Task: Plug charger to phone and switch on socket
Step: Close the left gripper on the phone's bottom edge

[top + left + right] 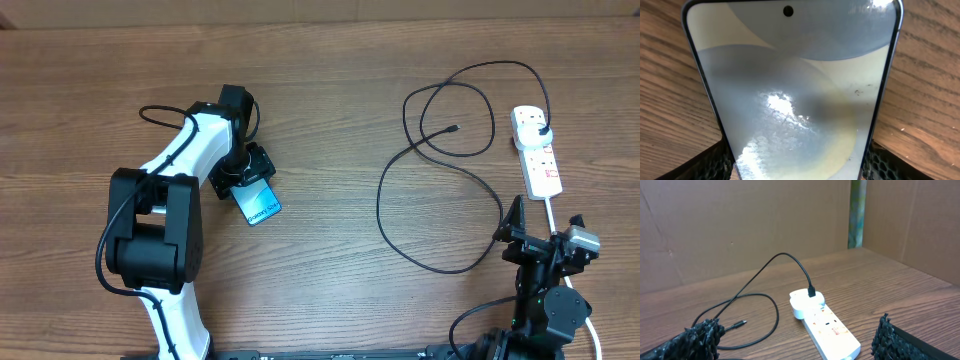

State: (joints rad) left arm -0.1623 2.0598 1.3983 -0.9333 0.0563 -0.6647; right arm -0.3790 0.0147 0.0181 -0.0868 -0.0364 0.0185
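The phone [263, 205] with a light blue screen is held in my left gripper [247, 186] just above the table at centre left. In the left wrist view the phone [795, 90] fills the frame, and the left gripper [797, 167] has a finger on each long edge. The white socket [538, 152] lies at the right and shows in the right wrist view [832, 330]. The black charger [430, 205] loops left of it, its plug end in a white adapter [807, 302] and its small tip [455, 128] free on the table. My right gripper [546, 221] is open and empty in front of the socket.
The socket's white cord [553, 212] runs from the strip's near end toward the right arm's base. Brown cardboard walls [740, 225] stand behind the table. The left arm's black cable [160, 115] loops near its wrist.
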